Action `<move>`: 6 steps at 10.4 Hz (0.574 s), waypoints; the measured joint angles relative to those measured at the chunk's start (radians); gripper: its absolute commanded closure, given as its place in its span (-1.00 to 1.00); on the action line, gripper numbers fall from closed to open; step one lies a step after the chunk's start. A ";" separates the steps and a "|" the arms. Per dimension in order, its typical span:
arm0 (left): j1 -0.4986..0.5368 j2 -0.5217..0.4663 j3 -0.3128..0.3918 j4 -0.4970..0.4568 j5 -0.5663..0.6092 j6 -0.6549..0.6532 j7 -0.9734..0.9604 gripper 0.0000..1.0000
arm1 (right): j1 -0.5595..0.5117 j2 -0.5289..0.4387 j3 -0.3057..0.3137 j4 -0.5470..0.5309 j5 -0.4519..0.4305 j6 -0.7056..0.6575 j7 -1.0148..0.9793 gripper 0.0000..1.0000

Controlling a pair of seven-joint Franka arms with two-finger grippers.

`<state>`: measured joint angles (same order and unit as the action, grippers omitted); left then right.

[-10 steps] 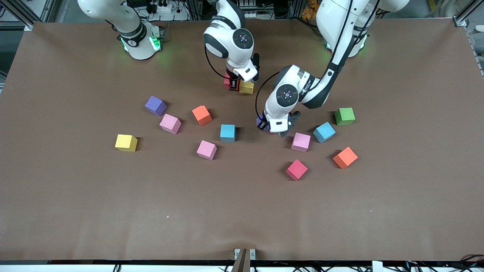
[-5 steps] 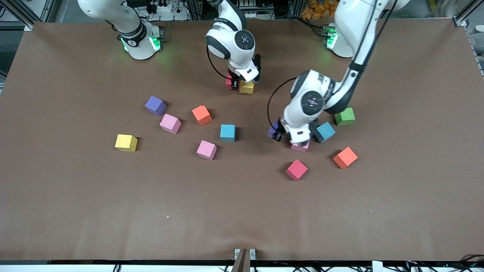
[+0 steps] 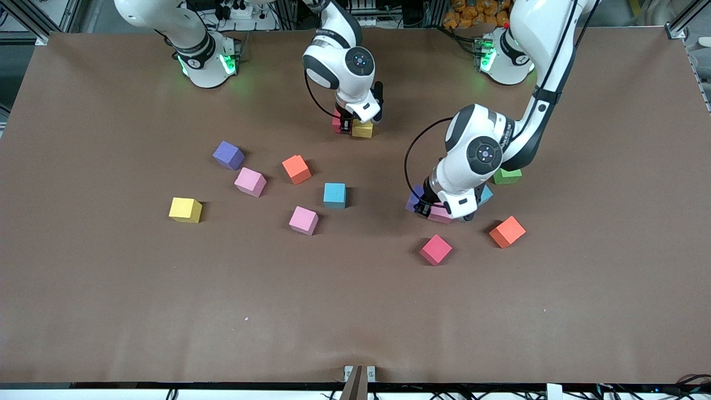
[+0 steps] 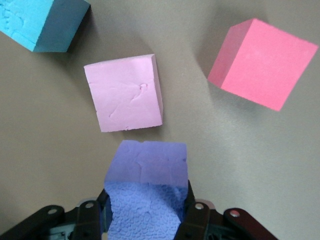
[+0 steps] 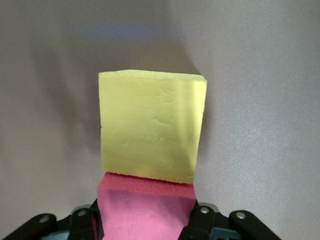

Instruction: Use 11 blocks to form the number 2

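– Left arm's swung toward the front camera since a second ago; it's carried its purple cube (image 4: 146, 195) from the middle of the bench (image 3: 355, 311) over to the pink cube (image 3: 442, 216).

– What's the left gripper (image 3: 423, 209) doing?

– It's clamped on that purple cube, fingers (image 4: 200, 220) pressed into its sides. The cube sits at about ten o'clock from the pink one in the front view, just beside it. It's held clear of the bench.

– And around it?

– A spare red cube (image 3: 436, 249) lies at six o'clock from the pink one, apart from it. A blue cube (image 4: 42, 22) is at two o'clock, half under the arm, and a green cube (image 3: 506, 175) peeks out past that.

– The right arm?

– It hasn't shifted. The right gripper (image 3: 345, 123) is low near twelve o'clock on the bench, closed on a red cube (image 5: 145, 210) that's pushed up against a yellow cube (image 5: 150, 127), faces touching.

– Any digit yet?

– Only that pair. Other cubes lie scattered toward the right arm's end.
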<state>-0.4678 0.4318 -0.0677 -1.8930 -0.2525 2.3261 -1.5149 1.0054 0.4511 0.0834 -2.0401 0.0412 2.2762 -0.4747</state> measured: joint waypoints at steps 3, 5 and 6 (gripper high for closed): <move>0.001 -0.040 -0.001 0.004 0.000 -0.066 -0.037 0.87 | 0.003 0.001 0.000 0.000 0.000 0.009 0.000 -1.00; 0.001 -0.072 -0.001 0.004 0.000 -0.111 -0.073 0.90 | 0.003 0.000 -0.001 0.003 0.000 0.009 0.000 -1.00; 0.002 -0.082 0.000 0.004 0.000 -0.123 -0.084 0.90 | 0.003 -0.004 -0.002 0.006 0.000 0.002 0.000 -1.00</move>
<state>-0.4659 0.3502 -0.0679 -1.8893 -0.2525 2.2032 -1.5986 1.0084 0.4473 0.0815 -2.0343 0.0412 2.2784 -0.4747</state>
